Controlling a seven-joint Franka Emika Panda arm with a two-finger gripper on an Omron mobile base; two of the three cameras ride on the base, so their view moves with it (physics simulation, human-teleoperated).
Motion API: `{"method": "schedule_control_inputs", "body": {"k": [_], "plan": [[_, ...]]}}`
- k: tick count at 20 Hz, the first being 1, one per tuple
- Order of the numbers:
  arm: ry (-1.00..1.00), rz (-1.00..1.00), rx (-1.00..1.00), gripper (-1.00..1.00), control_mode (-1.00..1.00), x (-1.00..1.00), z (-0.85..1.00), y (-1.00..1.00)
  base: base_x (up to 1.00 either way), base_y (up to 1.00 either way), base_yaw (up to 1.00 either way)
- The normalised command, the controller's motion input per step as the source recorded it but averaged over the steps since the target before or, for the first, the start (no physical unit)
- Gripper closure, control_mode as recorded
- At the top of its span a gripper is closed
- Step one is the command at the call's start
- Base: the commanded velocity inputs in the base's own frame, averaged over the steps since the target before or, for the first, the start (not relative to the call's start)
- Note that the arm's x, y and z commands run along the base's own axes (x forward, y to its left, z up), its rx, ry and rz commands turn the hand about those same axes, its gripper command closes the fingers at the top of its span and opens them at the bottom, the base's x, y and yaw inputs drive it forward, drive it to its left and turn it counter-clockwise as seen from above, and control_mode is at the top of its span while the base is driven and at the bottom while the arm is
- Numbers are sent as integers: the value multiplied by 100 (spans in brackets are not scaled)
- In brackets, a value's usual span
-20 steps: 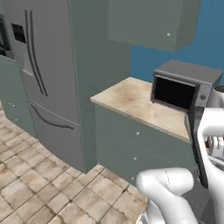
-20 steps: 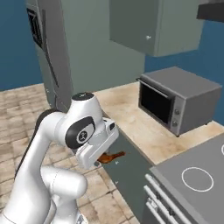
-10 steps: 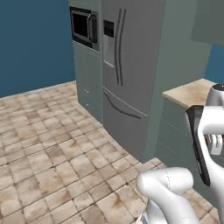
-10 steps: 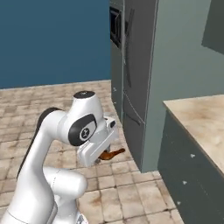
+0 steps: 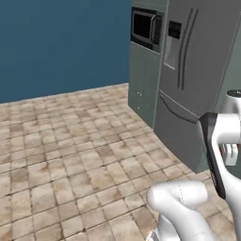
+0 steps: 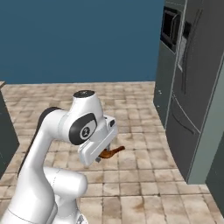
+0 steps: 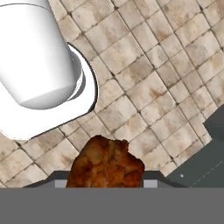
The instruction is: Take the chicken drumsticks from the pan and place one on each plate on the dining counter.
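One chicken drumstick, orange-brown, hangs in mid-air over the tiled floor, with my gripper shut on it below the white hand. In the hand view the drumstick bulges up at the bottom middle, its browned bulbous end facing the camera, floor tiles far beneath it. My arm is folded close to the base. The pan and the plates are out of view.
A tall grey fridge stands to the right, also in the right base view, with a built-in microwave in the cabinet column beside it. Beige tiled floor stretches to a blue wall. A dark cabinet side is at the left edge.
The whole scene has swung: the worktop with the toaster oven has left the views and the fridge has slid to the right, so the base has turned. The drumstick stays in the gripper.
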Motion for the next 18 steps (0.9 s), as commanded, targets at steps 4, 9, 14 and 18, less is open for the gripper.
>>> {"method": "schedule_control_inputs", "body": {"k": [4,9,14,18], "plan": [[0,0,0,100,100,0,0,0,51,49,28],[0,0,0,100,100,0,0,0,88,8,23],[0,0,0,100,100,0,0,0,100,0,21],[0,0,0,100,100,0,0,0,100,0,25]]}}
